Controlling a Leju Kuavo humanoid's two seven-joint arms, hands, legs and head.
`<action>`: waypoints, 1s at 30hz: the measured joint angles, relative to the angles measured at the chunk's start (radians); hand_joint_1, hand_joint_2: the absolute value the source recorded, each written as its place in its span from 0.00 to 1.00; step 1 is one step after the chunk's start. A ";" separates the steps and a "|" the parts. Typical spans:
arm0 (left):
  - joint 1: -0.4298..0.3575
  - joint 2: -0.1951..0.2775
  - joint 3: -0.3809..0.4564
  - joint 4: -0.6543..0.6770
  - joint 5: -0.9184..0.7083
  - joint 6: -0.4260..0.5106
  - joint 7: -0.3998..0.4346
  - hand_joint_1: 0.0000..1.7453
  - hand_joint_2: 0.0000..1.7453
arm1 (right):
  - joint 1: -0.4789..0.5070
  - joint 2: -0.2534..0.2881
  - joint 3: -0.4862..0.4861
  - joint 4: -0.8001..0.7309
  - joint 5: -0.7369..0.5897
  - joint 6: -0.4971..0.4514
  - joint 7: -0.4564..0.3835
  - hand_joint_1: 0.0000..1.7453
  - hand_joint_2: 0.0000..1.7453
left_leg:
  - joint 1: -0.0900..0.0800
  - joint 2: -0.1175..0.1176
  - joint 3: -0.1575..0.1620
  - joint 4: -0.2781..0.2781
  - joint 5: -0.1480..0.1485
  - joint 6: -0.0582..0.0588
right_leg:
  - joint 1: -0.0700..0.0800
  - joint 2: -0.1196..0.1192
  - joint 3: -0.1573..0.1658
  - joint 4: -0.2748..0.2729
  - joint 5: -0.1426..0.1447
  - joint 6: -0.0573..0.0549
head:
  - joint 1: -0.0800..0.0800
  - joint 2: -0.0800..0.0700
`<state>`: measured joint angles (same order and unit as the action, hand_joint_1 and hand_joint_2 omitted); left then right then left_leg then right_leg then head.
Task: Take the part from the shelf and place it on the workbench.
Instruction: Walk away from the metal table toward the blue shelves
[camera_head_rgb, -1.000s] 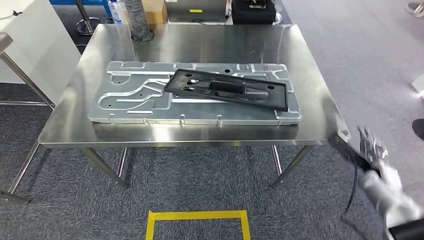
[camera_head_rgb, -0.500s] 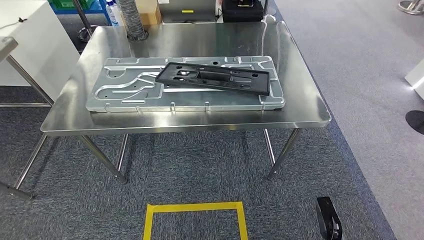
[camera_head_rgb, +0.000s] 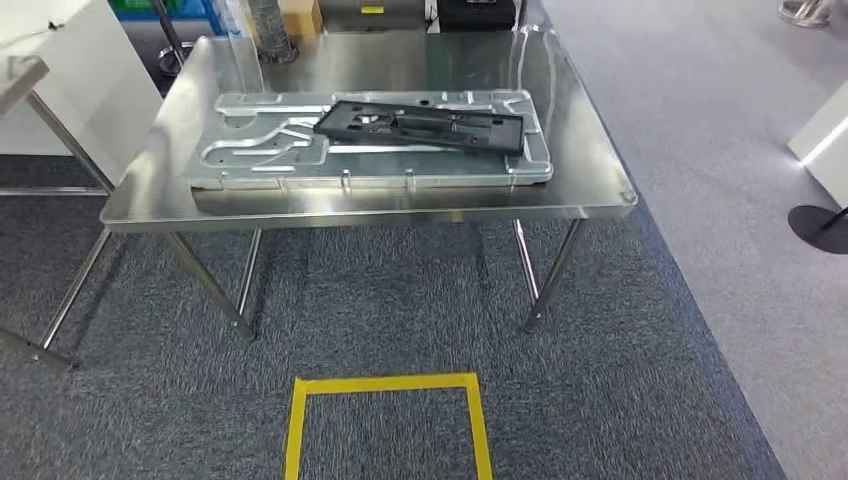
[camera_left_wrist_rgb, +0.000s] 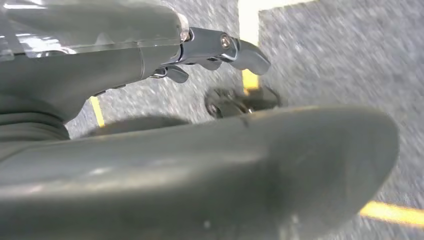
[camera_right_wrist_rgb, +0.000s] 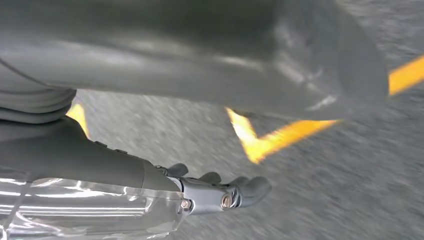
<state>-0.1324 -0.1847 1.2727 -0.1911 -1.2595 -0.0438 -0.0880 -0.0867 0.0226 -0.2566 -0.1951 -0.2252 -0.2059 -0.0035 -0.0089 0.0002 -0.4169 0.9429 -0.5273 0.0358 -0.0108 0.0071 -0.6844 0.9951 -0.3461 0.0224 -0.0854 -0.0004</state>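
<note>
Looked down at the desk (camera_head_rgb: 400, 212) from a little way off. Found the black part (camera_head_rgb: 420, 123) lying flat on a big silver plate (camera_head_rgb: 260, 158) on top of the desk, a bit crooked across it, with one end close to the plate's edge. Lay well apart from both hands, far ahead of them and higher up. Touched by neither hand. Hung low over the grey floor (camera_head_rgb: 650, 300), going by the wrist views. Held nothing in the left hand (camera_left_wrist_rgb: 115, 65): fingers (camera_left_wrist_rgb: 245, 52) stretched out straight, with a clear gap to the thick thumb. Held nothing in the right hand (camera_right_wrist_rgb: 115, 170) either: fingers (camera_right_wrist_rgb: 250, 190) out straight too, thumb apart from them. Showed yellow tape (camera_head_rgb: 385, 385) on the floor just past each hand's fingertips, blurred in both wrist views. Seemed to be the very end of the job: part set down on the desk, both hands let go and away from it. Probably called for no more touching of this part. Could have called for a turn to the shelf if another part was wanted, with both hands kept wide and ready to lift. Would have needed care near the desk's edge, so as not to bump the part off the plate.
</note>
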 joint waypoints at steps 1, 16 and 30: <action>0.002 -0.001 0.000 0.000 0.000 0.001 0.003 0.00 0.00 | 0.003 0.010 -0.006 0.002 0.002 -0.008 0.025 0.00 0.00 | 0.002 0.004 -0.018 -0.002 0.018 0.007 | -0.001 0.000 -0.013 0.030 -0.046 0.003 | 0.000 0.000; 0.012 -0.008 -0.020 0.000 -0.030 0.003 0.026 0.00 0.00 | 0.008 0.039 -0.040 0.003 0.022 0.052 -0.025 0.00 1.00 | 0.006 0.017 -0.257 0.089 0.141 -0.033 | 0.002 -0.012 0.253 -0.041 -0.187 -0.034 | 0.000 0.000; 0.008 -0.005 -0.022 0.000 -0.036 0.037 0.048 0.00 0.00 | 0.015 0.052 -0.039 0.004 0.047 0.043 -0.095 0.00 1.00 | 0.010 0.006 0.004 0.007 -0.019 -0.016 | 0.001 -0.015 0.043 0.003 -0.026 0.001 | 0.000 0.000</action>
<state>-0.1243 -0.1901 1.2510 -0.1911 -1.2951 -0.0064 -0.0400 -0.0714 0.0750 -0.2958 -0.1907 -0.1778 -0.1624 -0.0987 0.0010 0.0058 -0.4133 0.9495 -0.5458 0.0196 -0.0097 -0.0084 -0.6417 0.9983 -0.3721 0.0236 -0.0855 -0.0004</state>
